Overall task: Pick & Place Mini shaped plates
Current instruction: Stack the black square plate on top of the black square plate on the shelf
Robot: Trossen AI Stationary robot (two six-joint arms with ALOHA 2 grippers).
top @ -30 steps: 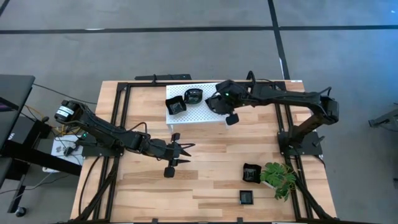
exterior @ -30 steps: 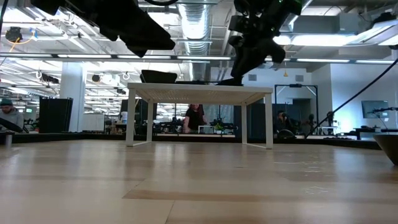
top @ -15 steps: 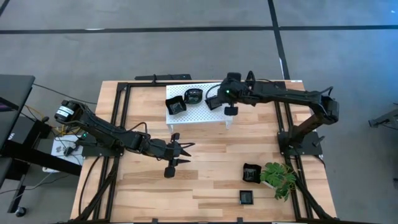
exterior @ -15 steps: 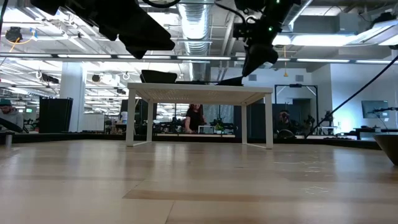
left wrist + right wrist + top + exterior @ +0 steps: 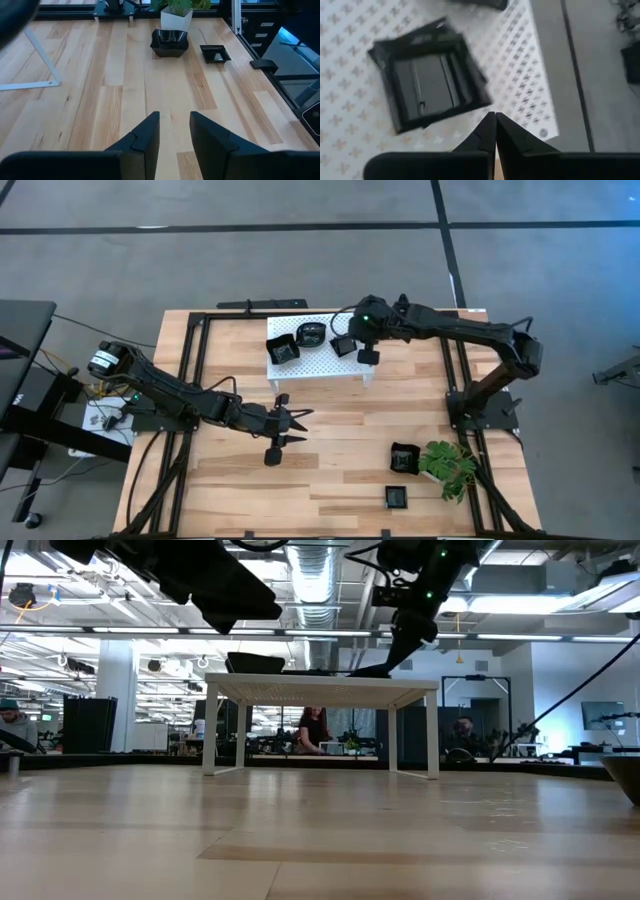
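White rack | stacked square plates just beside closed right tool

You see six mini shaped plates in all. Four sit on the one white rack: a square plate farthest from the right gripper, a rounded plate nearer it, and two stacked square plates just beside its fingertips. Two more, a wavy-edged plate and a flat square plate, lie ahead of the left gripper, near the one plant. You count two arms, each with one gripper.
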